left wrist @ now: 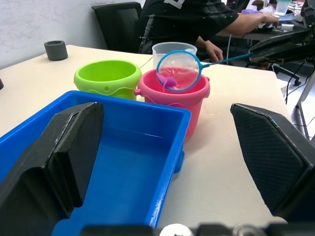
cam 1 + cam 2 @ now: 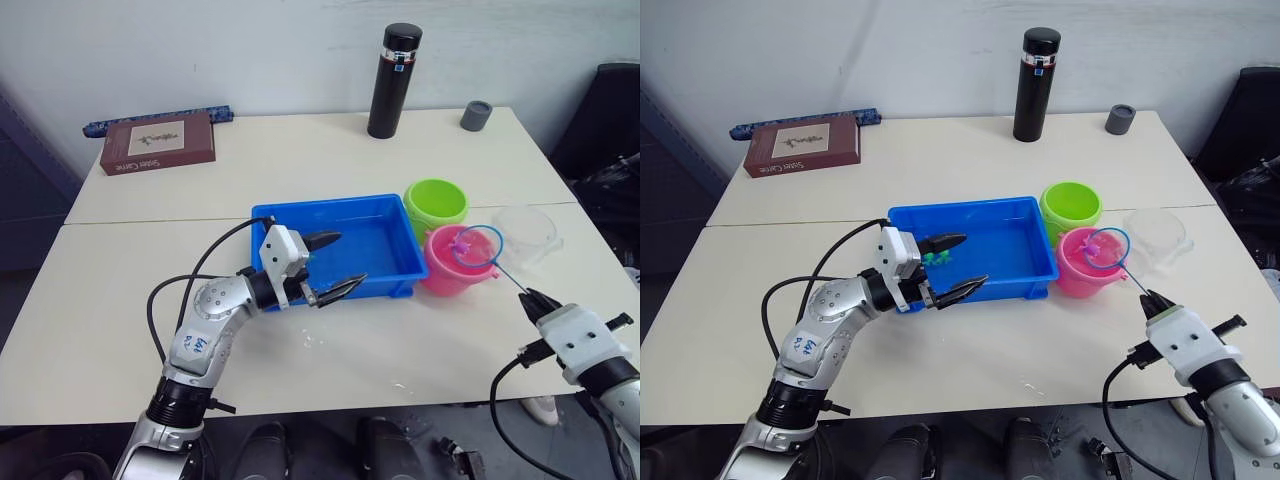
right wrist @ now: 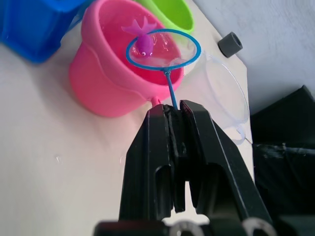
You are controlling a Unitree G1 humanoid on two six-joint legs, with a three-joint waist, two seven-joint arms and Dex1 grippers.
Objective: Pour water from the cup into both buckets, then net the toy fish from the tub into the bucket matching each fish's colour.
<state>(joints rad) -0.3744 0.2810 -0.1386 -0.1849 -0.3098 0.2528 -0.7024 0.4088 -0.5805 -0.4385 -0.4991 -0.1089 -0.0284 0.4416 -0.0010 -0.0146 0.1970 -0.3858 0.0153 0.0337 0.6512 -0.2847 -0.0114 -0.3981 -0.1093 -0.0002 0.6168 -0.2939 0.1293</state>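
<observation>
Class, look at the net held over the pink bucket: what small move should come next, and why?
Probably tip the net so the pink fish drops. The right end effector holds it right over the pink bucket, the matching colour.

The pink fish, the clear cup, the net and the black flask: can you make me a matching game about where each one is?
Things:
1. pink fish
2. clear cup
3. net
4. black flask

Places:
A. at the table's far edge
B. handle gripped in the right claw
C. lying in the net's hoop
D. beside the pink bucket

Pairs: 1-C, 2-D, 3-B, 4-A
</observation>
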